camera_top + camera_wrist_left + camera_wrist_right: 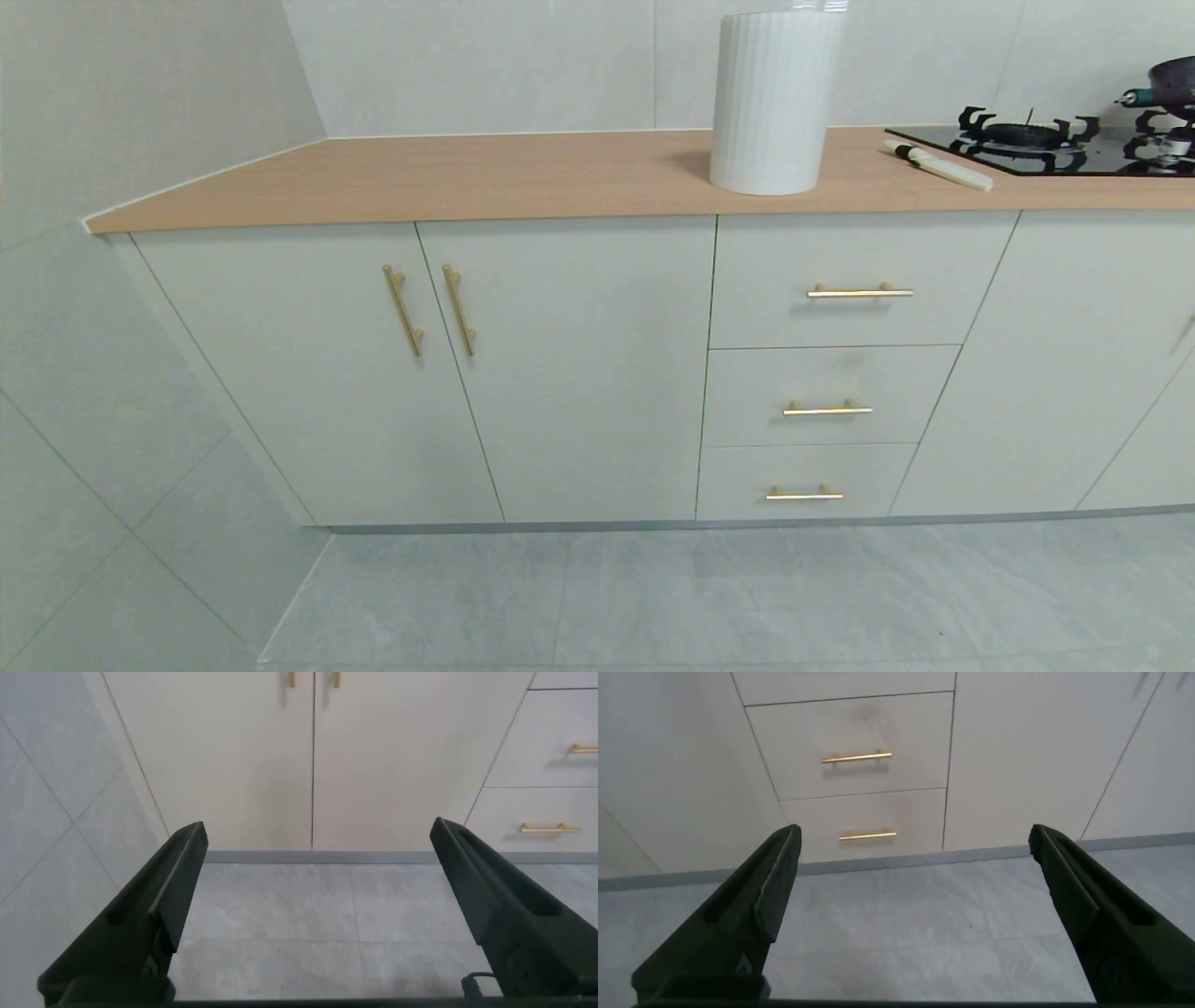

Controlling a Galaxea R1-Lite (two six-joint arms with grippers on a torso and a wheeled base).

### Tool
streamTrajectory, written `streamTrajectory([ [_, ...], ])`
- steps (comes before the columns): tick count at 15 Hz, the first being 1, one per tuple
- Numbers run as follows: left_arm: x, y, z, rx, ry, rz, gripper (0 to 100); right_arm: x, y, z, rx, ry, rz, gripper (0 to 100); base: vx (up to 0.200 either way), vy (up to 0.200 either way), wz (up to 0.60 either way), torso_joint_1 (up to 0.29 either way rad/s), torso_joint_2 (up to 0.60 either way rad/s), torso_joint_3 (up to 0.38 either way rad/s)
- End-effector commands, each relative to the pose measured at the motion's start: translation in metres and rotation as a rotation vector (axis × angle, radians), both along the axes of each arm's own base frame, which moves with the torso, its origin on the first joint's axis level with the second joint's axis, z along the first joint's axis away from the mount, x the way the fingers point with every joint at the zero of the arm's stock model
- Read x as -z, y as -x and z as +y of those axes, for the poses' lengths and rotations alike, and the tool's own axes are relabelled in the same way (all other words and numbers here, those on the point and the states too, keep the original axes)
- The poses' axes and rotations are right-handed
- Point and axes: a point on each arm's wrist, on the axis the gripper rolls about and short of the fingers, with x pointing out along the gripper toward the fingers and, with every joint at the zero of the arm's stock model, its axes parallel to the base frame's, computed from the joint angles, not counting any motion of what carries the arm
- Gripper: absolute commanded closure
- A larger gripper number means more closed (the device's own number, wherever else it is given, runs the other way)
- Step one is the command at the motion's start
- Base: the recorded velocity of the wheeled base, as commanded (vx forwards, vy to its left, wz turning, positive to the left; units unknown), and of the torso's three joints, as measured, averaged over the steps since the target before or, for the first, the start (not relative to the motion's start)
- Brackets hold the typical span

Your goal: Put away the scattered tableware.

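left gripper (318,917), fingers wide apart, faces the cabinet doors (234,756). on the countertop (467,173) a cream utensil (936,164) lies between the white ribbed holder (773,98) and the hob (1046,145), far right. right gripper (915,917), fingers apart, faces the drawers (854,761).

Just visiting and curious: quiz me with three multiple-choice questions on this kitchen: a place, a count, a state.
1. Where does the white ribbed container stand? A. on the counter B. on the floor C. in a drawer
2. How many drawers are stacked? A. two B. three C. five
3. How is the left gripper? A. open, empty B. shut on a spoon C. shut on a cup
Answers: 1 A, it rests on the wooden top; 2 B, three handled fronts; 3 A, fingers apart, nothing between.
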Motion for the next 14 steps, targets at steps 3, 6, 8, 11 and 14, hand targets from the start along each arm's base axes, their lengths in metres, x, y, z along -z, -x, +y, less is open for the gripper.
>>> streamTrajectory([
  [3, 0.0000, 0.0000, 0.0000, -0.001, 0.000, 0.000, 0, 0.0004, -0.0002, 0.0002, -0.006, 0.008, 0.006, 0, 0.000, 0.000, 0.00, 0.000, 0.00, 0.000],
  [6, 0.0000, 0.0000, 0.0000, -0.001, -0.002, 0.000, 0, 0.0004, -0.0002, 0.0002, -0.006, 0.008, 0.006, 0, 0.000, 0.000, 0.00, 0.000, 0.00, 0.000],
  [8, 0.0000, 0.0000, 0.0000, -0.001, -0.002, 0.000, 0, 0.0004, -0.0002, 0.0002, -0.006, 0.008, 0.006, 0, 0.000, 0.000, 0.00, 0.000, 0.00, 0.000],
  [11, 0.0000, 0.0000, 0.0000, 0.001, -0.008, 0.000, 0, 0.0005, -0.0002, 0.0002, -0.006, 0.009, 0.007, 0, 0.000, 0.000, 0.00, 0.000, 0.00, 0.000],
  [14, -0.0002, 0.0000, 0.0000, 0.001, -0.006, -0.001, 0, 0.0004, -0.0002, 0.0002, -0.007, 0.008, 0.006, 0, 0.067, 0.000, 0.00, 0.001, 0.00, 0.001],
])
